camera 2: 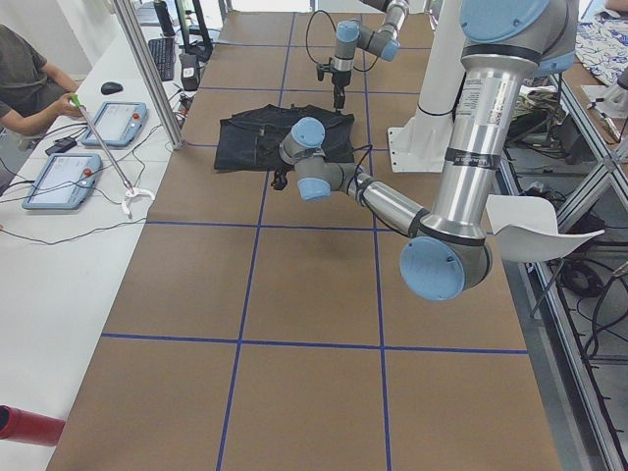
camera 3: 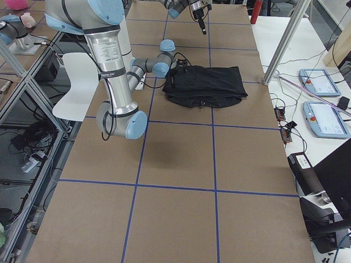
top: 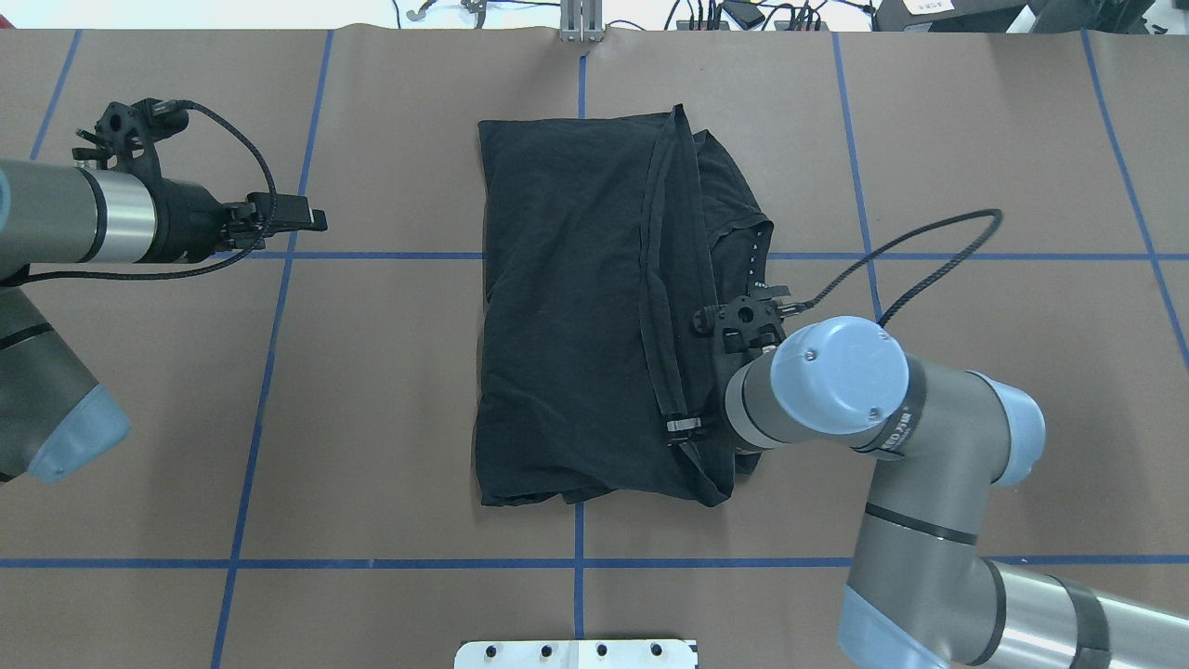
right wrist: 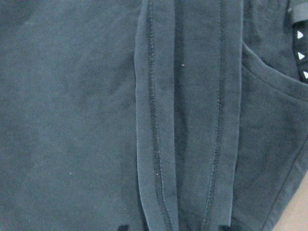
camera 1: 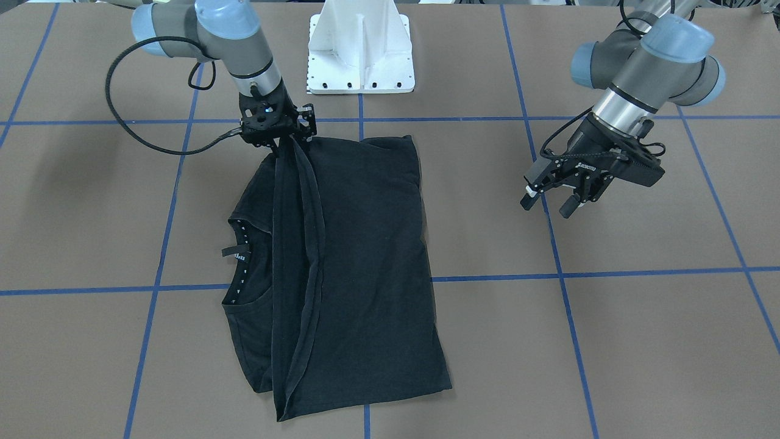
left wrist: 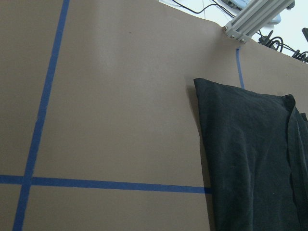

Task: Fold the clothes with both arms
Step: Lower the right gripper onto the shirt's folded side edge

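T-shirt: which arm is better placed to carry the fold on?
Right. The right gripper is closing above the hem at the t-shirt's robot-side edge, cloth lying flat below it. The left gripper hangs open over the table, apart from the cloth.

Even o/h light, soft shadows; black t-shirt (camera 1: 365, 244) low-detail.

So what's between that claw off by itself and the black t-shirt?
Just bare brown table, crossed by a blue tape line, as the overhead view shows; the left claw hangs apart from the black t-shirt.
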`<state>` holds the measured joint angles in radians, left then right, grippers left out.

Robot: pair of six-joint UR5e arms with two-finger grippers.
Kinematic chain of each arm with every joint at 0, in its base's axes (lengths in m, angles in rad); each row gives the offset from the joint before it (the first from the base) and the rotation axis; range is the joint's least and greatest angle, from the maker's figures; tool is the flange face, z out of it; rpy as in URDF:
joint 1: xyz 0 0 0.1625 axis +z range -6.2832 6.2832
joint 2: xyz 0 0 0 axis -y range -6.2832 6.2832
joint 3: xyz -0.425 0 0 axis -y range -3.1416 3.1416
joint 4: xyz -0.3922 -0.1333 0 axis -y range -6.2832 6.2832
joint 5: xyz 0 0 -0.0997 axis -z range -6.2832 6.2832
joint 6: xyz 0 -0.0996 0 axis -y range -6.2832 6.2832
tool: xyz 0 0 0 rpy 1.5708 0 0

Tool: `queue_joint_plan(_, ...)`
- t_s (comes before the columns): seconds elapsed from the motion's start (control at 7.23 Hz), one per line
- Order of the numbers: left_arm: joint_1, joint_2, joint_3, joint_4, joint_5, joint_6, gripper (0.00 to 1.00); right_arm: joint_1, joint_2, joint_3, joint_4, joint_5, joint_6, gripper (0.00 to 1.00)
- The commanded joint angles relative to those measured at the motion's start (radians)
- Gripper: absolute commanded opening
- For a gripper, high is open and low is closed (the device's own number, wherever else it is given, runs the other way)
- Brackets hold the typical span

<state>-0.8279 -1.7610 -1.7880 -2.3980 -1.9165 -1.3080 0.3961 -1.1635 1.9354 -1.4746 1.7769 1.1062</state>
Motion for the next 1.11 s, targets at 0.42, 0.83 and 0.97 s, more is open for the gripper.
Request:
queue_joint_plan(0.42, 0.009, 0.012, 0.001, -0.001, 0.004, -0.030, 1.00, -0.097, 0.057, -0.050, -0.118, -0.161, -0.198, 0.38)
queue_joint_plan(0.83, 0.010, 0.023, 0.001, -0.001, 0.005, -0.030, 1.00, -0.094, 0.059, -0.049, -0.118, -0.162, -0.201, 0.00)
queue_joint_plan(0.97, 0.010, 0.023, -0.001, -0.001, 0.005, -0.030, 1.00, -0.094, 0.059, -0.050, -0.118, -0.162, -0.201, 0.00)
